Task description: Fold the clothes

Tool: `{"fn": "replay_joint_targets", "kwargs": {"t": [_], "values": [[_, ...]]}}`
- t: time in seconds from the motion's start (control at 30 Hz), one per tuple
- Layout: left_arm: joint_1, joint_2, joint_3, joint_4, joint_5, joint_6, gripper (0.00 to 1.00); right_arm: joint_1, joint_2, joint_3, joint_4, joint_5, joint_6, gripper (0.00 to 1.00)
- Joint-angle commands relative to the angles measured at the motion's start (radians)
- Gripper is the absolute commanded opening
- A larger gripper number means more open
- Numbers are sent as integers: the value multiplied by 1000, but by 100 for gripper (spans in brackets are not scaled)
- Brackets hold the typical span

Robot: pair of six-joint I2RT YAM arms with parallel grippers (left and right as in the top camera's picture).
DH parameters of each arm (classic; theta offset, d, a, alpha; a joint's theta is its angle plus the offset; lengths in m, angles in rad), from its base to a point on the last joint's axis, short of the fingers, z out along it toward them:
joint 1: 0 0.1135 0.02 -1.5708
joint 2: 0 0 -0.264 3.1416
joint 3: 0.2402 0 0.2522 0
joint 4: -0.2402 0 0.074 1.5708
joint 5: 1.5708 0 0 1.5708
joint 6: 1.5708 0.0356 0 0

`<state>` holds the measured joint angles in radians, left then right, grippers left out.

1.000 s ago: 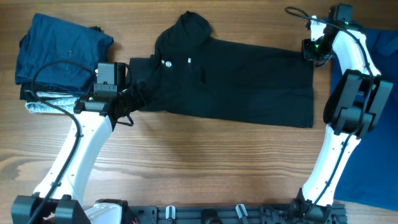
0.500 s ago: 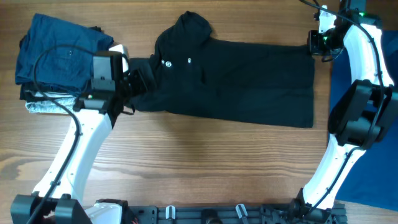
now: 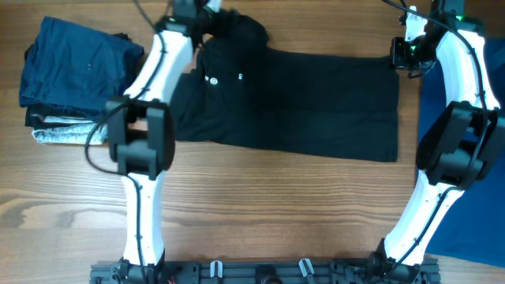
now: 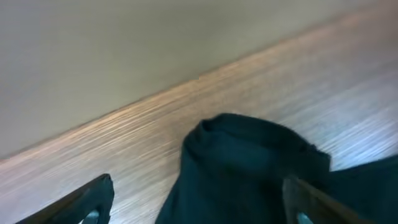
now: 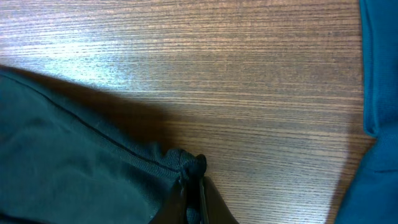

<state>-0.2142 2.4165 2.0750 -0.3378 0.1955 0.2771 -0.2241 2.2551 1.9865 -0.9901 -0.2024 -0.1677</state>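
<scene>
The clothes here are mainly a black short-sleeved shirt spread flat across the table, a sleeve toward the far edge and a small white logo on the chest. My left gripper hovers open at the sleeve. In the left wrist view its fingers stand wide either side of the bunched sleeve, touching nothing. My right gripper is shut on the shirt's far right hem corner, pinched between the tips of that gripper. A bright blue shirt lies at the right edge.
A stack of folded garments, dark blue on top, sits at the far left. Bare wooden table stretches along the near side of the shirt. The blue cloth lies close to the right gripper. The table's far edge runs just behind the sleeve.
My left arm has swung from the shirt's collar end up to the sleeve at the far edge, jaws still open. The right gripper shifted slightly up and right with the hem, then held.
</scene>
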Motion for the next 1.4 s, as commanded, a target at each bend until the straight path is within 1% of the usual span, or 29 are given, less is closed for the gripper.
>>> {"fn": "replay_joint_targets", "kwargs": {"t": [0.0, 0.07, 0.2, 0.3, 0.4, 0.43, 0.5, 0.53, 0.6, 0.63, 0.67, 0.7, 0.73, 0.8, 0.87, 0.9, 0.97, 1.0, 1.07, 1.1, 1.17, 1.23, 1.3, 1.33, 1.37], "values": [[-32, 74, 21, 66, -13, 155, 91, 2, -26, 14, -4, -16, 13, 4], [-35, 108, 21, 96, -13, 189, 85, 2, -26, 14, -17, -17, 14, 4], [-24, 177, 21, 143, -13, 191, 84, 2, -26, 14, -31, 23, 12, 4], [-16, 220, 21, 172, -14, 190, 84, 2, -26, 14, -32, 25, 13, 4], [-14, 264, 21, 192, -14, 187, 82, 2, -26, 14, -32, 25, 13, 4], [-13, 275, 21, 179, -13, 186, 67, 2, -26, 14, -32, 25, 13, 4], [-13, 274, 21, 82, -13, 177, 43, 2, -26, 14, -32, 25, 13, 4], [-13, 271, 21, 36, -13, 123, 46, 2, -26, 14, -32, 25, 13, 4], [-3, 267, 21, -33, -14, -9, 47, 2, -26, 14, -35, 25, 13, 4], [12, 258, 21, -84, -12, -112, 51, 2, -26, 14, -35, 25, 14, 4], [24, 249, 21, -122, -5, -188, 55, 2, -26, 14, -35, 26, 13, 4], [34, 234, 21, -154, 5, -243, 58, 2, -26, 14, -35, 26, 13, 4], [44, 220, 21, -174, 27, -265, 64, 2, -26, 14, -34, 25, 13, 4], [66, 162, 21, -215, 97, -265, 64, 2, -26, 14, -32, 26, 13, 5], [68, 94, 21, -238, 95, -264, 64, 2, -26, 14, -30, 25, 13, 4], [68, 51, 21, -231, 95, -263, 66, 2, -26, 14, -27, 25, 13, 4], [68, 10, 21, -182, 93, -255, 67, 2, -26, 14, -24, 25, 13, 4], [68, 8, 21, -147, 80, -254, 67, 2, -26, 14, -24, 25, 14, 4], [65, 22, 21, -82, 64, -125, 76, 2, -26, 14, -24, 25, 14, 4], [66, 29, 21, -61, 61, -97, 77, 2, -26, 14, -24, 25, 14, 4], [66, 45, 21, -30, 49, -39, 74, 2, -26, 14, -24, 25, 14, 4], [65, 77, 21, 0, 47, 20, 74, 2, -26, 14, -24, 25, 14, 4], [63, 127, 21, 62, 47, 57, 73, 2, -26, 14, -24, 25, 18, 4], [61, 149, 21, 96, 43, 57, 69, 2, -26, 14, -24, 25, 23, 4], [61, 158, 21, 104, 43, 57, 69, 2, -26, 14, -24, 25, 35, 4]]}}
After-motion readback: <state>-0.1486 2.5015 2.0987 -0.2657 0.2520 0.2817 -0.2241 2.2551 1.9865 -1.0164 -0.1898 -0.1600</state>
